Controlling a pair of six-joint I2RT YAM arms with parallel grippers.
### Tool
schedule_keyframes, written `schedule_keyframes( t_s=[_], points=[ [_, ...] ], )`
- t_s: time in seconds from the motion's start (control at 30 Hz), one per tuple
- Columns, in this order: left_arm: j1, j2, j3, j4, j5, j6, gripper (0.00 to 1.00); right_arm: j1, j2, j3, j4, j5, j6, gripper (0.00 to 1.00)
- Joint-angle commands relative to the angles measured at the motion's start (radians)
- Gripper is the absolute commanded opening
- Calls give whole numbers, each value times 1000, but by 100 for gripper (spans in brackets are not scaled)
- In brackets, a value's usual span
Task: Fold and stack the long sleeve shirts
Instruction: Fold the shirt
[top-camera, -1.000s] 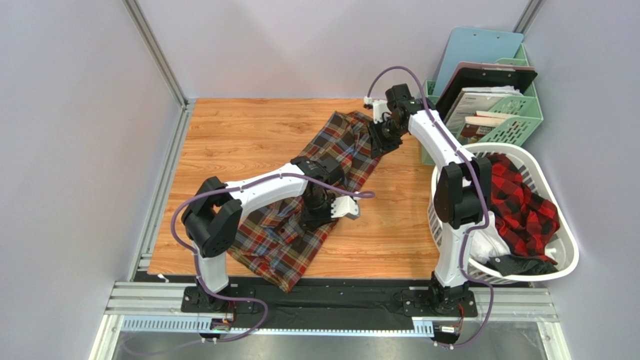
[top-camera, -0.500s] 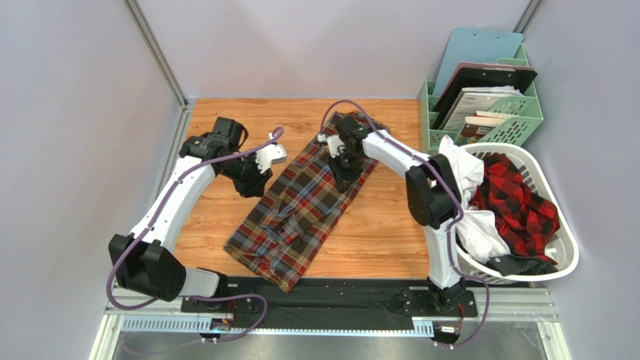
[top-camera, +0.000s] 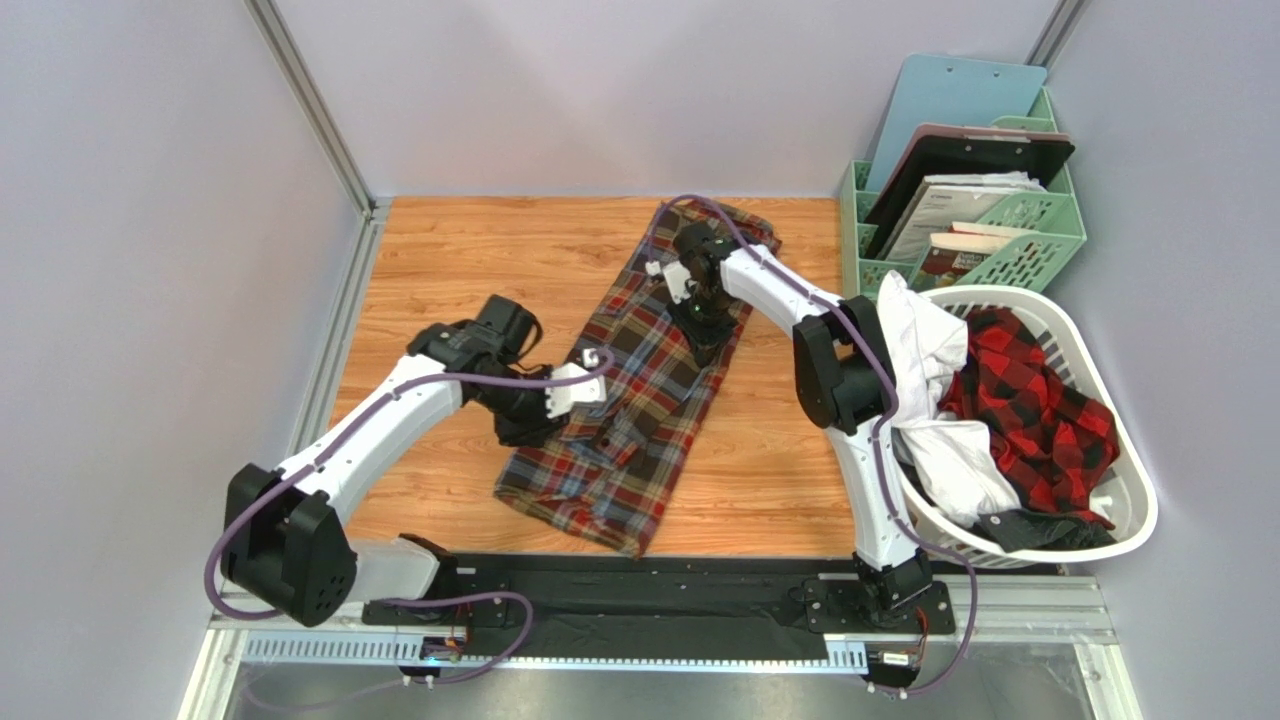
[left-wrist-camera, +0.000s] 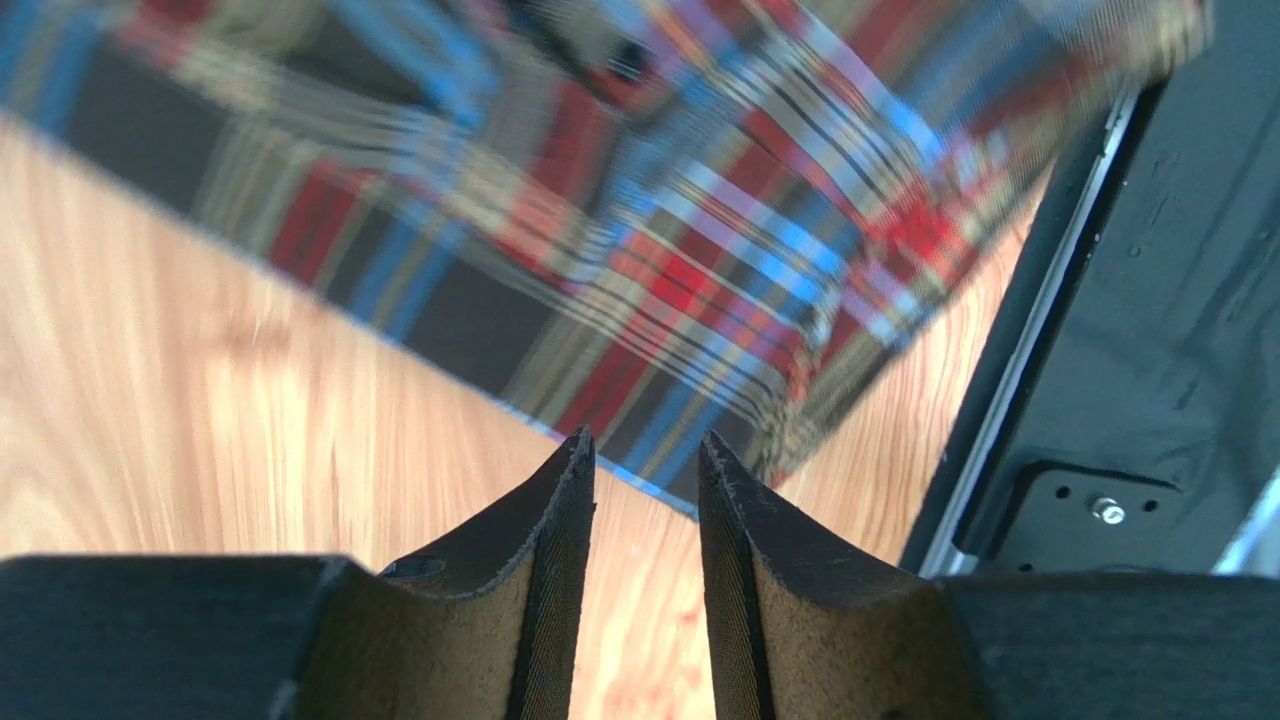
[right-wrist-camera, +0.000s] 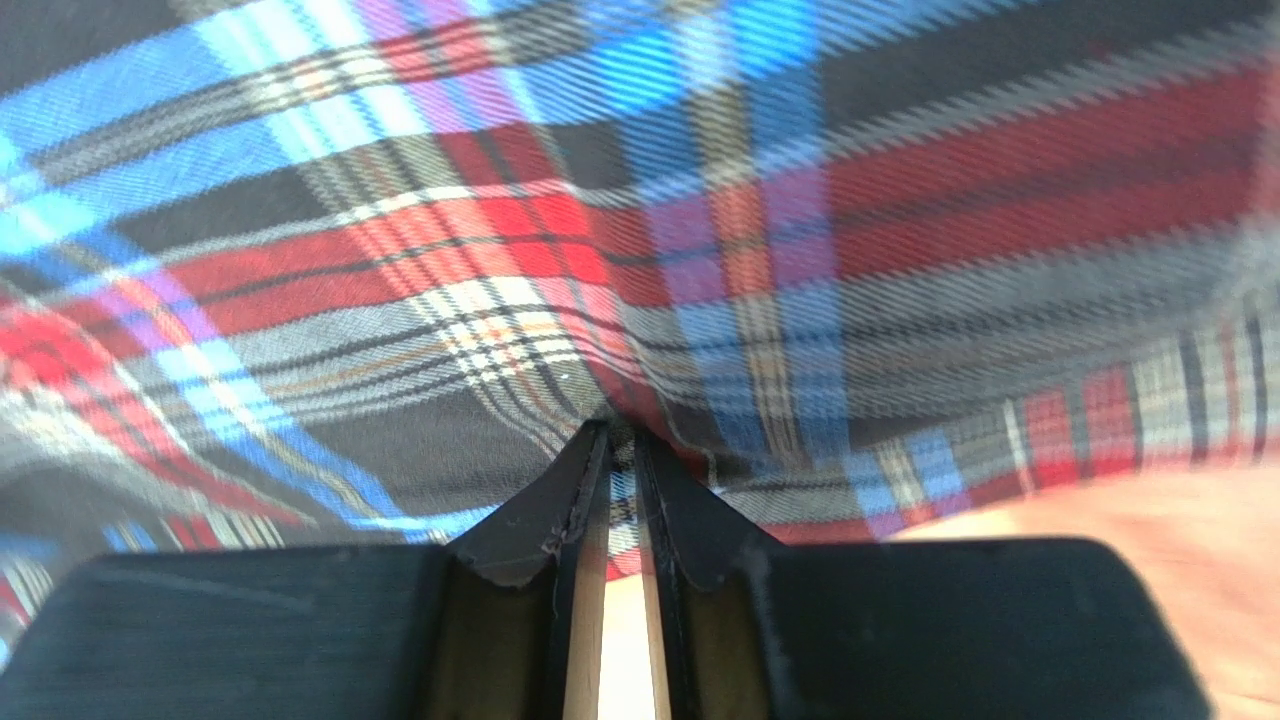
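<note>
the wooden surface (top-camera: 451, 255) is being crossed diagonally by the dark tartan shirt (top-camera: 639, 435), which is lying in a long folded strip from the far middle towards the near edge. the white basket (top-camera: 1145, 503) at the right is being filled by the red-and-black shirt (top-camera: 1052, 413). the tartan shirt's right edge is being pinched by the right end effector (right-wrist-camera: 621, 435), clenched on a pucker of cloth. the left end effector (left-wrist-camera: 643, 446) is being held released and empty beside the strip's left edge.
</note>
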Motion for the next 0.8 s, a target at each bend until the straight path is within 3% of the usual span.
schedule_keyframes(
  t_s=[0.0,0.23,0.6,0.77],
  points=[
    [-114,74,3,142,-68,-23,38,-105,101,150,-2,163,-105,18],
    [-177,257,60,231,-94,-41,36,-125,120,245,38,251,-168,19],
    [-301,479,148,308,-146,-127,32,-125,-40,103,42,122,-144,21],
    [-343,576,152,240,-180,-141,21,-125,-95,78,32,22,-101,24]
  ],
)
